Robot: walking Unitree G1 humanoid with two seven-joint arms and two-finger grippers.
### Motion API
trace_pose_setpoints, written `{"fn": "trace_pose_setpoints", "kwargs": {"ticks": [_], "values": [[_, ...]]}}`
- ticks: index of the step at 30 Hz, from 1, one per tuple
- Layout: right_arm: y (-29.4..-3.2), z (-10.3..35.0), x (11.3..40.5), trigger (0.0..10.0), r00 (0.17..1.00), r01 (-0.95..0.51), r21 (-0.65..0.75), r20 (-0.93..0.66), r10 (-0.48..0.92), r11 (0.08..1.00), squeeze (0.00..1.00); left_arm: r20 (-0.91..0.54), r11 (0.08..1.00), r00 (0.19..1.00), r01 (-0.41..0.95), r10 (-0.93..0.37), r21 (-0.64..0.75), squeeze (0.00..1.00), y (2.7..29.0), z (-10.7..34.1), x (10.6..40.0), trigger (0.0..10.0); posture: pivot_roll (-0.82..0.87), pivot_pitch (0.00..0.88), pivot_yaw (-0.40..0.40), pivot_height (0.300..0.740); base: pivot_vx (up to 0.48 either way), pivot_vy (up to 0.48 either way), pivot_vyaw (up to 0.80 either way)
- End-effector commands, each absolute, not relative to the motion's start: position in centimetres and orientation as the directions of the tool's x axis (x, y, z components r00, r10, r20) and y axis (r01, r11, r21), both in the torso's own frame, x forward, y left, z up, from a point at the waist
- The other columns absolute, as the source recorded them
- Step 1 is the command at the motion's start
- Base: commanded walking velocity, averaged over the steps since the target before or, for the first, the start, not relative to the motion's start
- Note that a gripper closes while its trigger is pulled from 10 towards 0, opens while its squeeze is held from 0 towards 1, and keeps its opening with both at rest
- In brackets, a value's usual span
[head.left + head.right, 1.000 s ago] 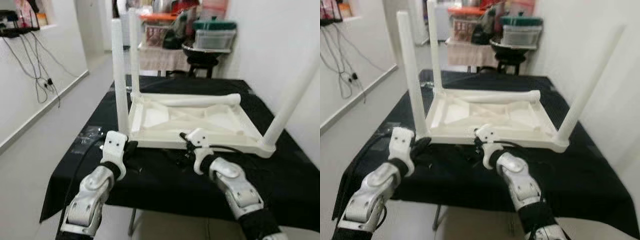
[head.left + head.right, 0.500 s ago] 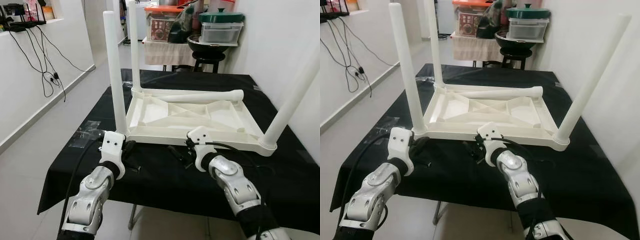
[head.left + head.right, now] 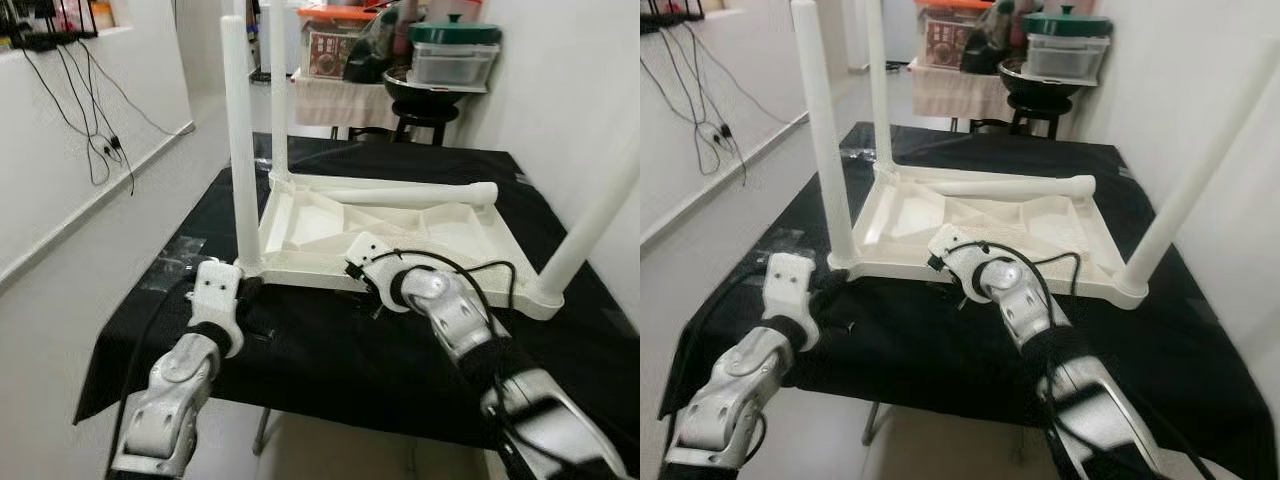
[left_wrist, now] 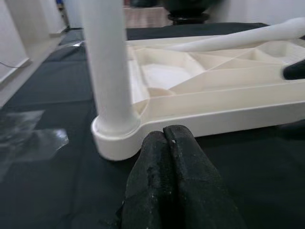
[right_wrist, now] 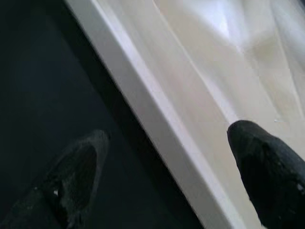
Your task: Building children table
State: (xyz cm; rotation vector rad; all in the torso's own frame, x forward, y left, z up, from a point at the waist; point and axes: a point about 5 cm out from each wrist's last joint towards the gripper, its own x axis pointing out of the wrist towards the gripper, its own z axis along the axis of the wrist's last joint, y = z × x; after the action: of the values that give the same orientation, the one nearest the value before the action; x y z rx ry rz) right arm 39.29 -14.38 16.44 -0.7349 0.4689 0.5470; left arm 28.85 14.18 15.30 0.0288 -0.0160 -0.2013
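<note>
The right gripper (image 5: 167,176) had swung in from frame centre, fingers apart astride the upturned table top's (image 3: 420,235) near rim; the left gripper (image 4: 167,143), fingers together, rested by the near-left leg (image 3: 240,150), likely readying a grasp

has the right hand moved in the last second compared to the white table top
Yes. The right hand has gone forward and toward the robot's left, and its open fingers now straddle the near rim of the upside-down table top.
</note>
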Motion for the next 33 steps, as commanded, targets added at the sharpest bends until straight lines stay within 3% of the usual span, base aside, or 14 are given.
{"fn": "trace_pose_setpoints", "kwargs": {"ticks": [1, 7, 13, 19, 27, 28, 29, 30, 31, 33], "values": [[-15.6, 16.1, 39.4, 10.0, 0.75, -0.598, -0.484, -0.619, 0.234, 0.638, 0.0, 0.009, 0.981, 0.982, 0.19, -0.191, 0.048, 0.0, 14.3, 15.3, 28.5, 10.0, -0.04, 0.006, -0.114, 0.74, 0.0, 0.0, 0.0], [-17.2, 16.6, 39.8, 10.0, 0.722, -0.558, -0.442, -0.677, 0.147, 0.703, 0.0, 0.016, 0.977, 0.977, 0.211, -0.212, 0.026, 0.0, 13.8, 15.4, 27.2, 10.0, -0.02, 0.046, -0.127, 0.74, 0.0, 0.0, 0.0], [-17.9, 16.5, 39.8, 10.0, 0.703, -0.555, -0.456, -0.704, 0.1, 0.696, 0.0, 0.012, 0.974, 0.974, 0.227, -0.228, 0.022, 0.0, 13.5, 15.6, 26.0, 10.0, 0.0, 0.092, -0.131, 0.74, 0.0, 0.0, 0.0], [-17.6, 16.4, 39.9, 10.0, 0.705, -0.559, -0.47, -0.703, 0.093, 0.683, 0.0, 0.004, 0.973, 0.973, 0.229, -0.23, 0.019, 0.0, 13.5, 15.6, 25.3, 10.0, 0.01, 0.105, -0.133, 0.74, 0.0, 0.0, 0.0], [-14.8, 16.4, 40.1, 10.0, 0.705, -0.582, -0.407, -0.683, 0.188, 0.704, 0.0, -0.017, 0.971, 0.971, 0.237, -0.238, -0.007, 0.0, 13.0, 15.8, 23.3, 10.0, 0.02, 0.166, -0.149, 0.74, 0.0, 0.0, 0.0], [-14.9, 16.4, 40.0, 9.4, 0.689, -0.586, -0.386, -0.7, 0.188, 0.713, 0.0, -0.019, 0.971, 0.971, 0.238, -0.238, -0.012, 0.0, 12.9, 15.9, 23.1, 10.0, 0.03, 0.177, -0.152, 0.74, 0.0, 0.0, 0.0], [-14.9, 16.4, 40.0, 9.4, 0.689, -0.586, -0.386, -0.7, 0.188, 0.713, 0.0, -0.019, 0.971, 0.971, 0.238, -0.238, -0.012, 0.0, 12.9, 15.9, 23.1, 10.0, 0.03, 0.177, -0.152, 0.74, 0.0, 0.0, 0.0], [-15.0, 16.4, 40.0, 4.1, 0.68, -0.585, -0.374, -0.71, 0.184, 0.72, 0.0, -0.02, 0.971, 0.971, 0.238, -0.238, -0.016, 0.0, 12.9, 15.9, 22.9, 10.0, 0.03, 0.179, -0.153, 0.74, 0.0, 0.0, 0.0], [-15.1, 16.4, 39.9, 0.0, 0.667, -0.588, -0.362, -0.724, 0.179, 0.723, 0.0, -0.022, 0.971, 0.971, 0.237, -0.237, -0.02, 0.0, 12.9, 16.0, 22.7, 10.0, 0.03, 0.185, -0.156, 0.74, 0.0, 0.0, 0.0], [-15.3, 16.5, 39.8, 0.0, 0.649, -0.598, -0.346, -0.738, 0.183, 0.723, 0.0, -0.025, 0.972, 0.972, 0.235, -0.235, -0.023, 0.0, 12.9, 16.0, 22.6, 10.0, 0.03, 0.192, -0.161, 0.74, 0.0, 0.0, 0.0]]}}
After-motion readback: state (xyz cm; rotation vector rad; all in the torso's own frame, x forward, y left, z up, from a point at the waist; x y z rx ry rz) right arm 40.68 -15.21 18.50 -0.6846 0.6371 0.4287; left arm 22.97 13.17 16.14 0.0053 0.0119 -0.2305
